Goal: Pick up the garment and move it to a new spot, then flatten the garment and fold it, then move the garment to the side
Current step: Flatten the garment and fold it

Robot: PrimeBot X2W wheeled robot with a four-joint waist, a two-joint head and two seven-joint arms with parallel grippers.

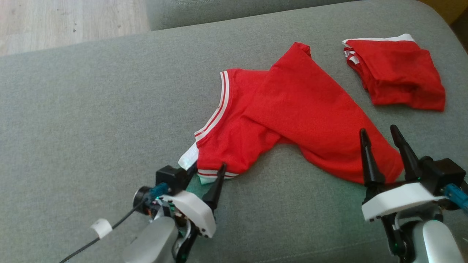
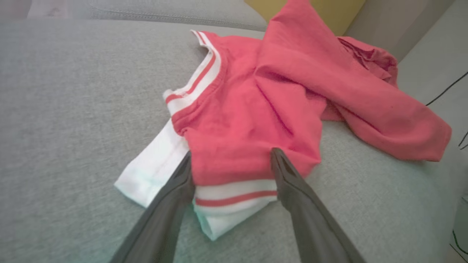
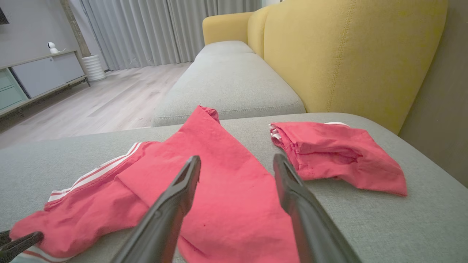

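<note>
The garment (image 1: 292,109) is a red shirt with white striped trim, lying crumpled on the grey sofa seat (image 1: 91,109). My left gripper (image 1: 208,168) stands open at its near-left end. In the left wrist view the garment (image 2: 256,109) has its striped cuff between the two fingers of the left gripper (image 2: 231,153), which flank the fabric without pinching it. My right gripper (image 1: 378,129) is open over the garment's near-right end. In the right wrist view the right gripper (image 3: 237,157) points across the red cloth (image 3: 219,175).
A second red garment (image 1: 398,73), folded, lies at the far right of the seat, apart from the first (image 3: 336,153). A yellow backrest (image 3: 347,54) rises on the right. Wooden floor (image 1: 55,22) lies beyond the seat's far edge. A black cable (image 1: 91,237) trails from my left wrist.
</note>
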